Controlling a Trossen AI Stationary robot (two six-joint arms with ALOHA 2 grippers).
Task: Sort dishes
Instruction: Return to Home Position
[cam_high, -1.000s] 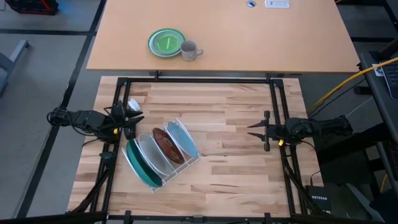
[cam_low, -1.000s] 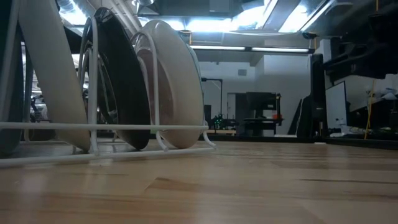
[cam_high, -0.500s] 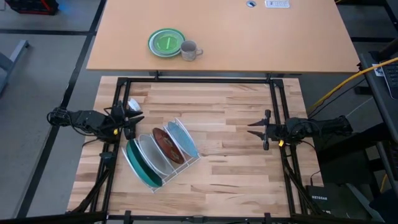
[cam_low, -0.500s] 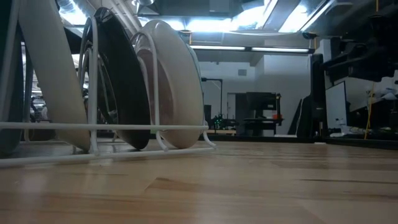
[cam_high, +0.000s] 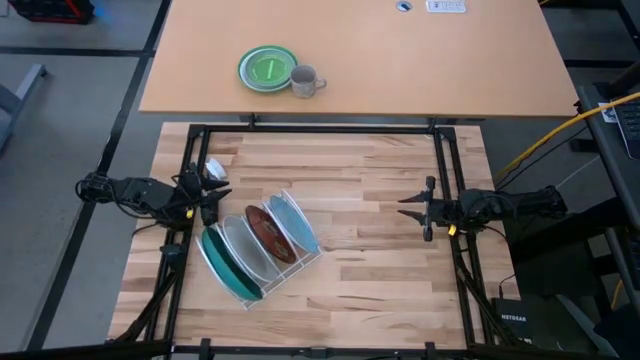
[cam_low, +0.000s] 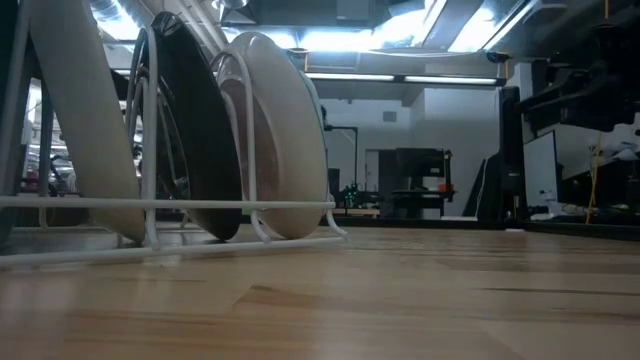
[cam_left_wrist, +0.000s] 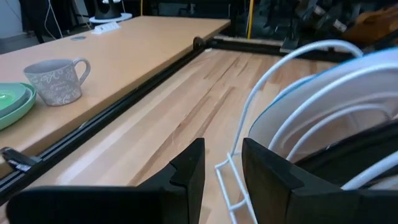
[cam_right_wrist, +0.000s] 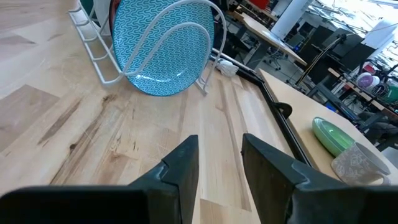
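Note:
Four plates stand on edge in a white wire rack (cam_high: 300, 262) at the table's left near part: dark teal (cam_high: 224, 263), white (cam_high: 247, 248), dark red (cam_high: 269, 233) and light blue (cam_high: 294, 221). The low view shows the white plate (cam_low: 90, 120), the dark red one (cam_low: 200, 150) and the light blue plate's pale back (cam_low: 285, 140). My left gripper (cam_high: 218, 187) (cam_left_wrist: 222, 168) hangs open just left of the rack. My right gripper (cam_high: 407, 207) (cam_right_wrist: 219, 163) waits open to the right and faces the light blue plate (cam_right_wrist: 165, 53).
A small green plate (cam_high: 267, 69) and a grey mug (cam_high: 305, 81) sit on the tan table beyond the far edge. A black frame (cam_high: 320, 129) borders the wooden top. Bare wood lies between the rack and my right gripper.

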